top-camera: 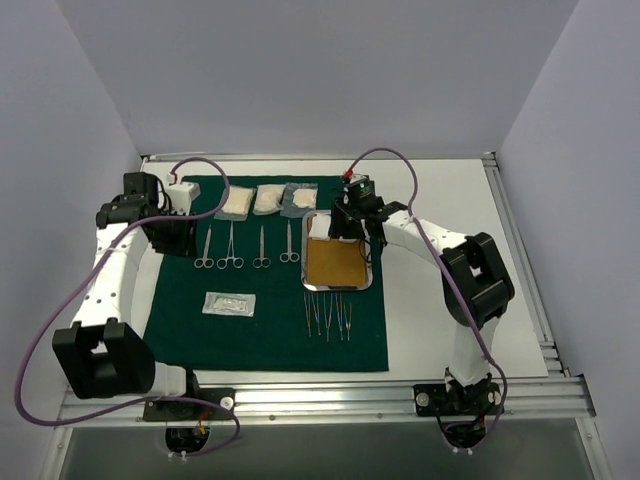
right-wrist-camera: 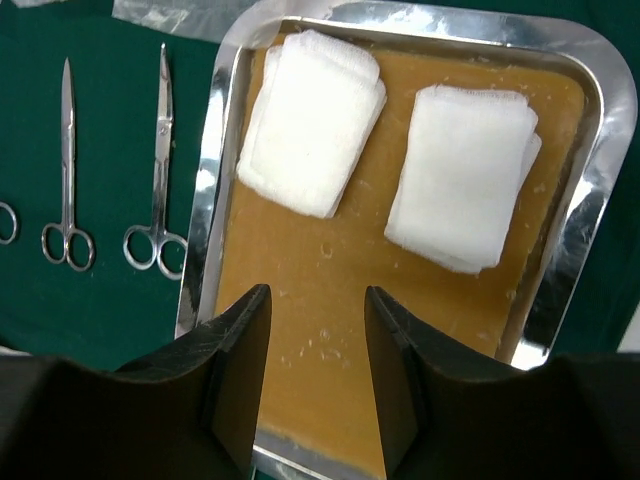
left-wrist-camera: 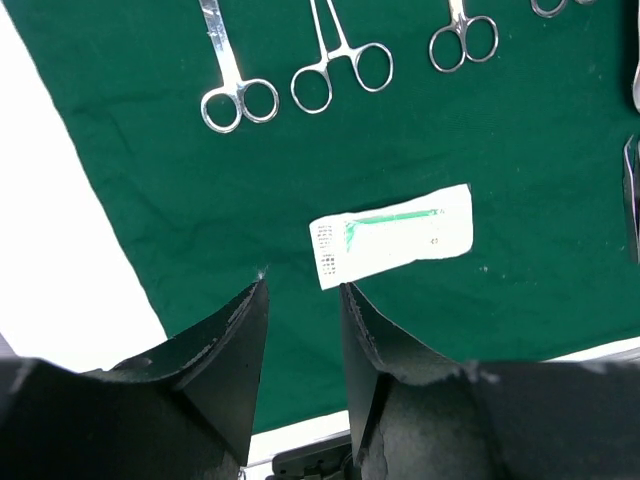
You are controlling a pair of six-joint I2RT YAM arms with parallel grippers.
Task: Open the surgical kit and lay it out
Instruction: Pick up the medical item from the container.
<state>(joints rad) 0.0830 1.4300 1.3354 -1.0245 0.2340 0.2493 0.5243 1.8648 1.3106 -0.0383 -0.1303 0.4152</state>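
walls point(top-camera: 300, 70): plain lilac-grey | table point(top-camera: 440, 200): white | edge rail point(top-camera: 330, 400): metal, possibly aluminium

I see the cloth point(top-camera: 265, 335) spread on the table point(top-camera: 440, 300). The tray point(top-camera: 305, 265) sits at its right, with two gauze pads point(right-wrist-camera: 312, 120) side by side inside. Left of the tray lie four ring-handled instruments point(top-camera: 261, 247) in a row, three packets point(top-camera: 268, 200) behind them. Tweezers point(top-camera: 327, 315) lie before the tray, a lone packet point(top-camera: 229, 304) to their left.
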